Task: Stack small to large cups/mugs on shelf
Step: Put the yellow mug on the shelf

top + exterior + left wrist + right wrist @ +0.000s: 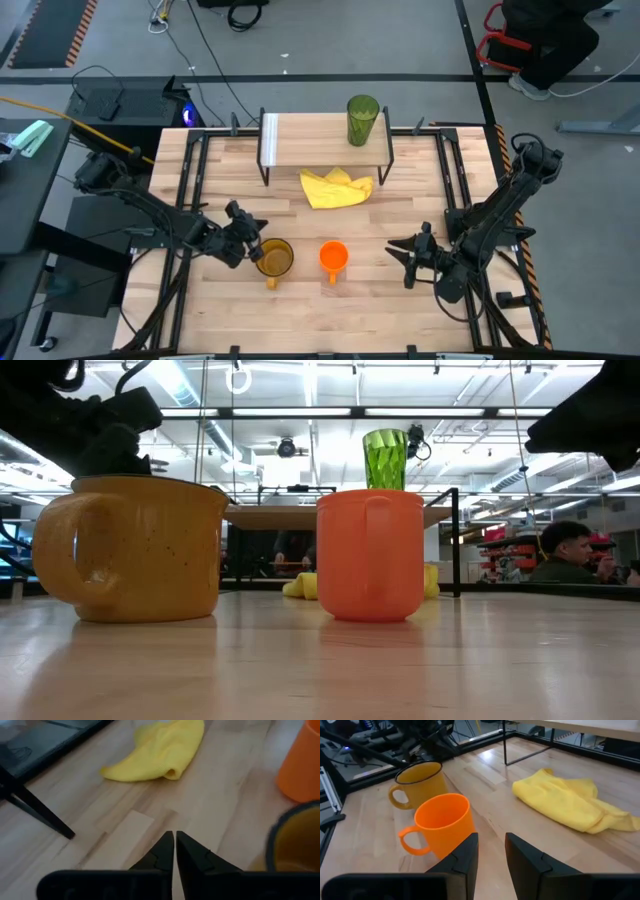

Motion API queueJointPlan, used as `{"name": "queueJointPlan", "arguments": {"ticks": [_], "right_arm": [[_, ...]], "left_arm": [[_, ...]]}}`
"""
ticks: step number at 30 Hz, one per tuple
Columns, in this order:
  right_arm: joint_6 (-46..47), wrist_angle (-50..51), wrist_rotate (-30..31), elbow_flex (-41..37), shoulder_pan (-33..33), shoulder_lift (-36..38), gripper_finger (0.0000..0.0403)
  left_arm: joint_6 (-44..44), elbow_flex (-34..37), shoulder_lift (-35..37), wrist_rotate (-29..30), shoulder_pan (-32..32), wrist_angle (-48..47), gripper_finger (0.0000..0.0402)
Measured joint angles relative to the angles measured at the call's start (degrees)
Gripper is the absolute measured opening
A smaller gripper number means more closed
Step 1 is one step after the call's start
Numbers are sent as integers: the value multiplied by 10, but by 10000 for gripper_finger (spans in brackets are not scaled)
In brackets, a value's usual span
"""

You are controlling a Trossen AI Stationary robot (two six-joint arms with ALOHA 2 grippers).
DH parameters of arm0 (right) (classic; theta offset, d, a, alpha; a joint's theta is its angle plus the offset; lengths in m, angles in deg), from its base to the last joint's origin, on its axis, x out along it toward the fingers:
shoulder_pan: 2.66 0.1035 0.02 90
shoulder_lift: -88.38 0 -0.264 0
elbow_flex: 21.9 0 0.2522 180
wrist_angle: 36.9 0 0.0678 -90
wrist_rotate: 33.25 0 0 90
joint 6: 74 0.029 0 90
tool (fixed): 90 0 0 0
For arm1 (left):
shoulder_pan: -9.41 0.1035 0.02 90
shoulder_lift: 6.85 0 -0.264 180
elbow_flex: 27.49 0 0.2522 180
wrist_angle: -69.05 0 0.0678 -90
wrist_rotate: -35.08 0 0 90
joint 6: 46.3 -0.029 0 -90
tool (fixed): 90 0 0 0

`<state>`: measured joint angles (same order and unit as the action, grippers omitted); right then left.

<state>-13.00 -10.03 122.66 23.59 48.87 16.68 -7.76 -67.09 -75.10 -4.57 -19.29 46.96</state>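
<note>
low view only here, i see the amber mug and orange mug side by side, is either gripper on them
Observer: No. From above, the left gripper sits just beside the amber mug, holding nothing.
Operator: and the right one
Observer: The right gripper is open, off to the orange mug's other side with a clear gap.
Operator: green tumbler looks like it's on top of the orange mug
Observer: It isn't. The green tumbler stands on the shelf at the table's far side.
Operator: anything under the shelf
Observer: A yellow cloth lies at its front edge.
</note>
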Motion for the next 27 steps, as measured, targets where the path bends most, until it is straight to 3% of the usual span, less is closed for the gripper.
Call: {"name": "queueJointPlan", "arguments": {"ticks": [4,12,16,22,27], "right_arm": [[-1,-1,0,0,0,-13,105],[4,-13,-1,0,0,-53,105],[4,-15,0,0,0,-56,105],[3,-16,1,0,0,-54,105],[3,-16,1,0,0,-54,105]], "left_arm": [[38,0,0,22,-27,-18,31],[191,0,0,159,-106,-147,21],[281,0,0,166,-138,-199,23],[321,6,0,209,-194,-199,31],[392,84,0,225,-229,-121,27]]}}
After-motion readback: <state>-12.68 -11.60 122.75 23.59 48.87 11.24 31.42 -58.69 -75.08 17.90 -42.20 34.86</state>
